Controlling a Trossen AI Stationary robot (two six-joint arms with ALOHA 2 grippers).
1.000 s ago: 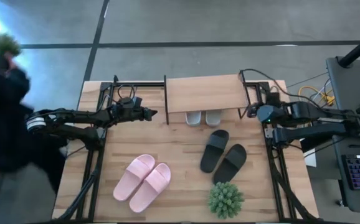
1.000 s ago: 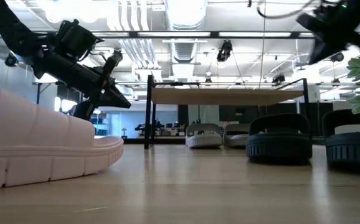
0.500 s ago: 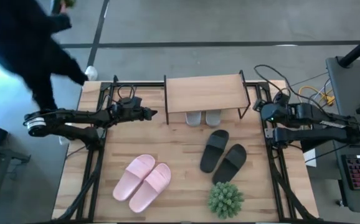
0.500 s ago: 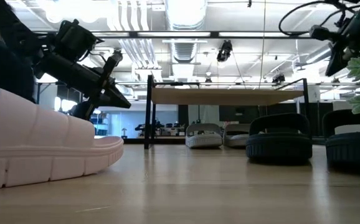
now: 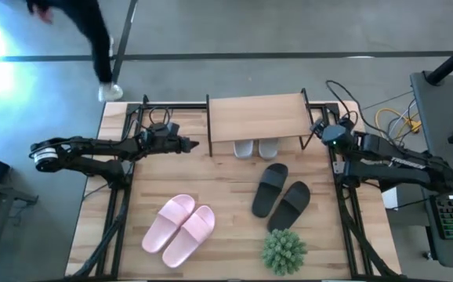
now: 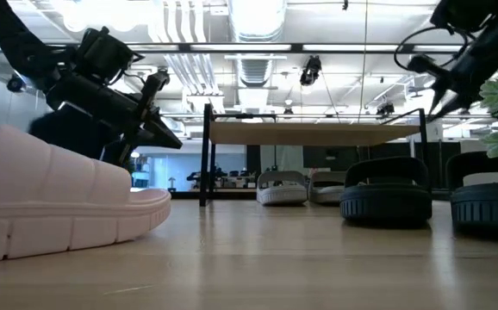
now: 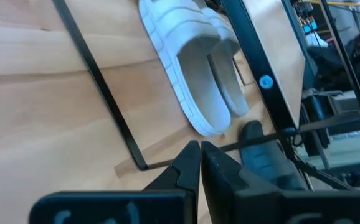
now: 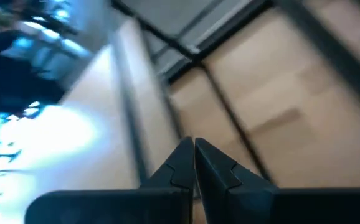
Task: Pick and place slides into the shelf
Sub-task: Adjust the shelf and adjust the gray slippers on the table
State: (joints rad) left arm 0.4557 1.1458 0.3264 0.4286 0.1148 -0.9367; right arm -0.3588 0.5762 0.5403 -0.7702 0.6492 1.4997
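The shelf (image 5: 258, 117) stands at the table's far edge, a pale plank on a thin black frame. The grey-white slides (image 5: 255, 147) lie side by side on the tabletop under it, also in the left wrist view (image 7: 198, 81). The black slides (image 5: 281, 196) lie right of centre. The pink slides (image 5: 179, 229) lie near the front left. My left gripper (image 5: 193, 144) hovers shut just left of the shelf, above the table (image 6: 177, 143). My right gripper (image 5: 314, 129) is shut beside the shelf's right end, raised (image 6: 434, 90).
A small green plant (image 5: 283, 251) stands at the near edge, in front of the black slides. Black metal frames run along both table sides (image 5: 121, 204). A person (image 5: 85, 31) walks on the floor beyond the far left corner. Bare wood (image 5: 226, 188) shows between the pairs.
My right gripper has come down and moved toward the shelf's right end, turning its fingers toward the far left. The person beside the table's left side has walked off toward the far left. The slides have not moved.
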